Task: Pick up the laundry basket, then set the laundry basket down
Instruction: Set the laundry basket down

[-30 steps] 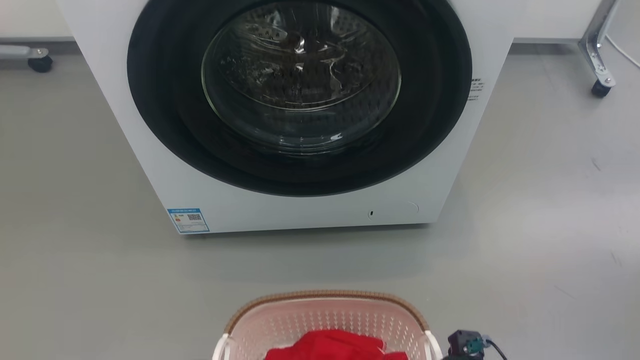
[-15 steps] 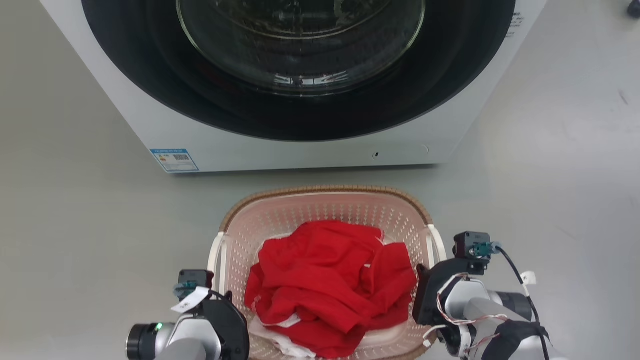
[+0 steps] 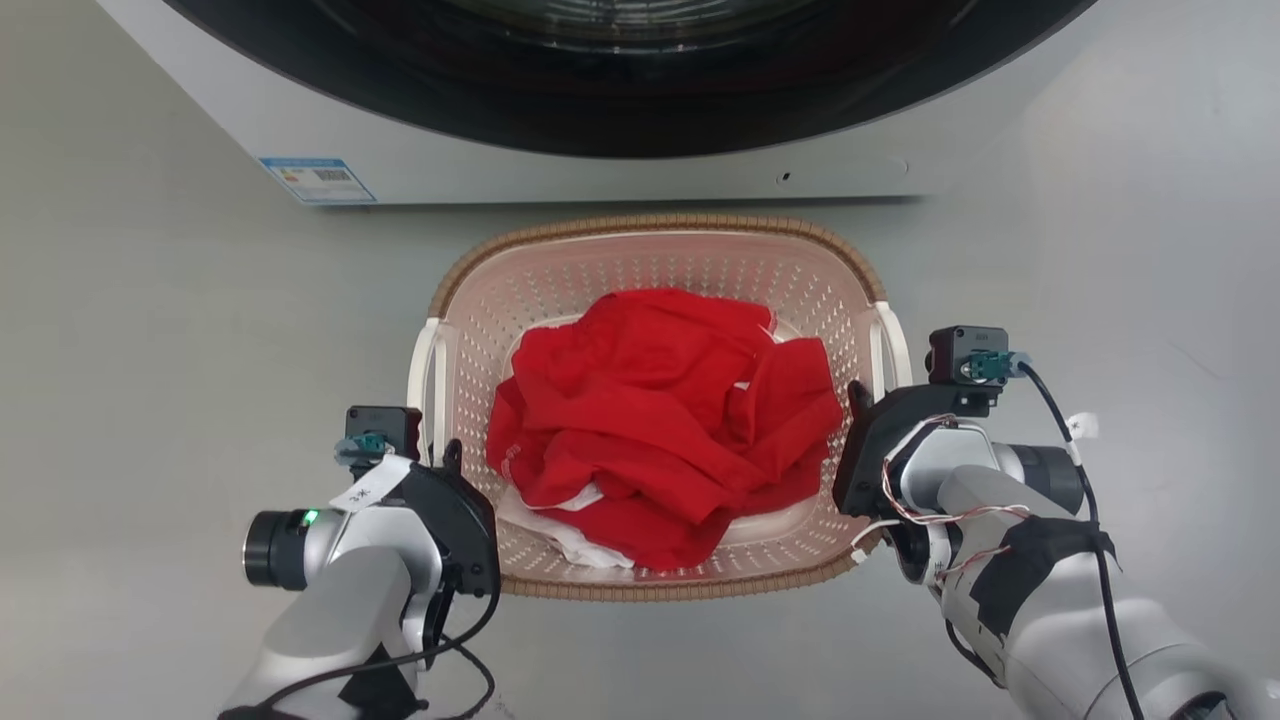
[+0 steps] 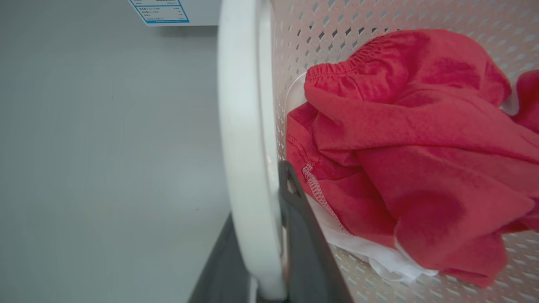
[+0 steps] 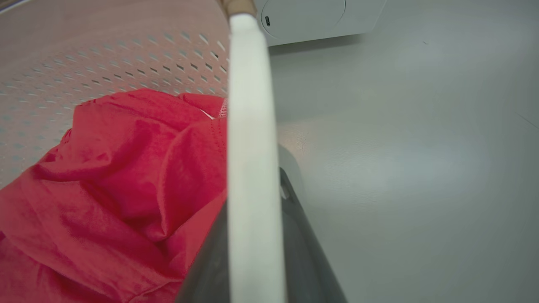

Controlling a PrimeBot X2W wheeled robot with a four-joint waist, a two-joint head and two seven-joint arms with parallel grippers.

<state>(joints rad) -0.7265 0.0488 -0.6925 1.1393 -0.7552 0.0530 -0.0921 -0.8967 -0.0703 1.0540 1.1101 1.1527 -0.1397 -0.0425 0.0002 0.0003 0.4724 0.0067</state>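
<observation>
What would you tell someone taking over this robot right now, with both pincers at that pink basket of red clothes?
The left pincer is shut on the laundry basket at its left white handle.
The right pincer is shut on the right white handle.
The basket sits before the washer, red clothes inside.
Done: both handles gripped. Whether it is off the floor can't be told.
Left: set down.

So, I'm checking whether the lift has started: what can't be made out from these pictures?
- Underside of the laundry basket: head view looks from above, its own body hides any gap to the floor.
- Outer fingertip of the left gripper: left wrist view, behind the white handle.
- Basket bottom: head view, under the red garment.
- Door of the washer: head view, cut off by top edge.
- Text on its label: too small.
</observation>
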